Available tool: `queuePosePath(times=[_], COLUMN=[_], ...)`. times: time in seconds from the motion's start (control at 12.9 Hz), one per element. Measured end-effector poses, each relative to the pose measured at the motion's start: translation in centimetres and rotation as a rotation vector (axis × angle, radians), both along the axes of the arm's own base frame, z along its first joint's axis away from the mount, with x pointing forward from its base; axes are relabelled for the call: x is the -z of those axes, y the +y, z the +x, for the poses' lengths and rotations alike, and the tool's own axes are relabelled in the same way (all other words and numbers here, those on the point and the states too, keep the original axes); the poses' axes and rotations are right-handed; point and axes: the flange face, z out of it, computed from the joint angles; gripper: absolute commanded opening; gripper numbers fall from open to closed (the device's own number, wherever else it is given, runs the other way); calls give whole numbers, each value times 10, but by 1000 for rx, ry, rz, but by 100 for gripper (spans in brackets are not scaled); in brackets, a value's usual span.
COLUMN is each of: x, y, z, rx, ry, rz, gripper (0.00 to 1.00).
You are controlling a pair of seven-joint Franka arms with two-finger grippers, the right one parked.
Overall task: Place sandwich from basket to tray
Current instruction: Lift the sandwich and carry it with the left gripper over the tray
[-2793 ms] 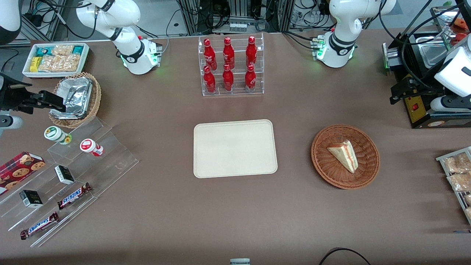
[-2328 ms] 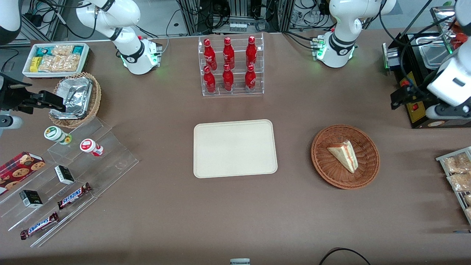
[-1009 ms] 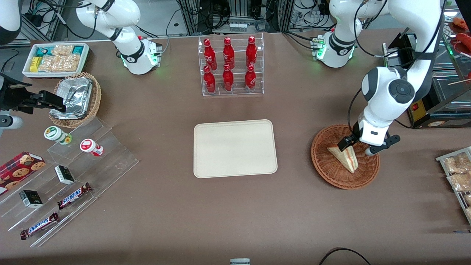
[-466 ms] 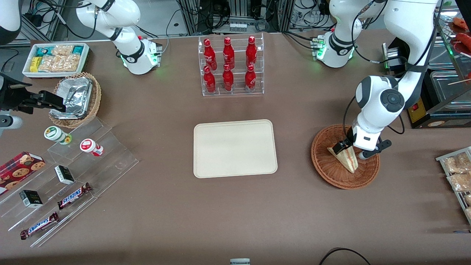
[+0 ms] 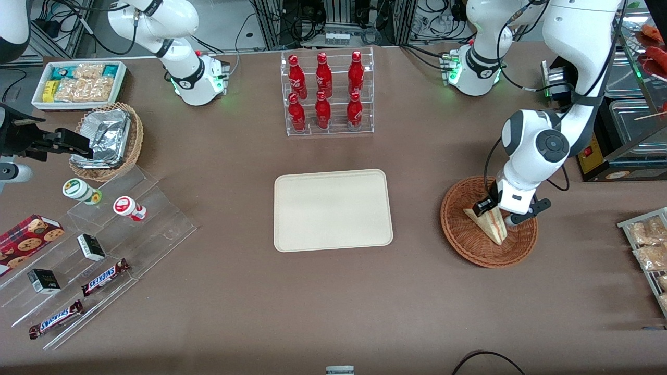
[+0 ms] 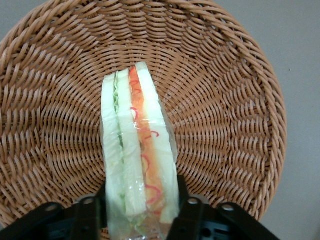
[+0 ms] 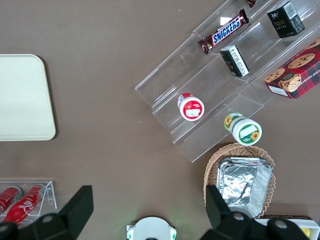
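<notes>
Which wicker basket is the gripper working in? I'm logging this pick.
The reddish-brown basket holding the sandwich, at the working arm's end. The gripper straddles the sandwich there. The tan basket holds foil containers.
</notes>
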Motion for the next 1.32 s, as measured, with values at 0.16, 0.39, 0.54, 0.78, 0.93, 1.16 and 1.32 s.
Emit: queuePosePath(times=[0.16,0.39,0.54,0.78,0.93,1.16,1.32], x=[-5,-31,-67,-138,-164,-177,-171], y=[0,-4,-21,-74,-118,-202,-258], z=[4,13,22,33,27,2,-20], rx=[0,13,67,159,221,273,318], ry=[-18,-32,34,95,107,95,94], rz=[-2,6,47,90,100,100,99], gripper=[0,0,0,0,0,0,0])
